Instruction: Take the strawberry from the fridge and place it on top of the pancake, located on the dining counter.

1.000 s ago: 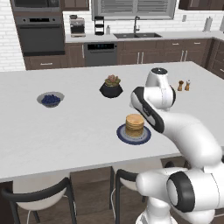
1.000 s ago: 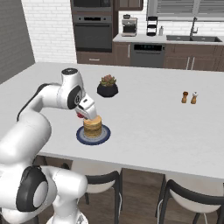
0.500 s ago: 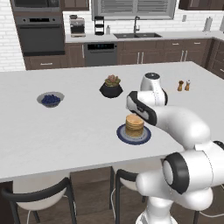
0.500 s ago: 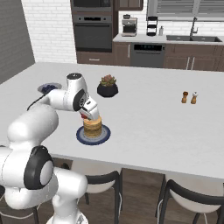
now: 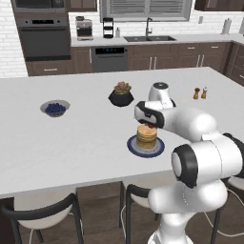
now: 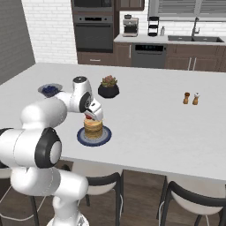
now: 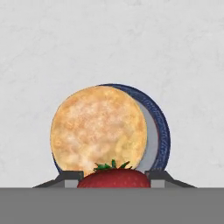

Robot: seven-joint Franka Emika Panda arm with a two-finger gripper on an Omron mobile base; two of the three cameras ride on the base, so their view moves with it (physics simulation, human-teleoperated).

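The pancake [image 5: 147,137] [image 6: 93,127] [image 7: 98,127] is a short tan stack on a round dark blue plate [image 5: 135,147] [image 6: 106,138] [image 7: 161,127], set on the white dining counter [image 5: 86,143] [image 6: 154,128]. My gripper [image 5: 150,125] [image 6: 90,116] [image 7: 113,177] hovers just above the stack, shut on the strawberry [image 7: 113,178] [image 6: 89,117] [image 5: 151,126]. In the hand view the red fruit with its green leaves sits between the two fingertips [image 7: 70,178], over the near edge of the top pancake. The fridge is out of view.
A black bowl [image 5: 121,97] [image 6: 108,90] with a plant stands behind the plate. A grey bowl of blueberries [image 5: 55,108] [image 6: 50,90] lies to the left. Salt and pepper shakers [image 5: 200,93] [image 6: 191,98] stand to the right. Dark-framed chairs [image 5: 43,219] [image 6: 194,203] line the counter's near edge.
The arm has swung the hand in over the pancake stack and lowered it, with the strawberry still held.
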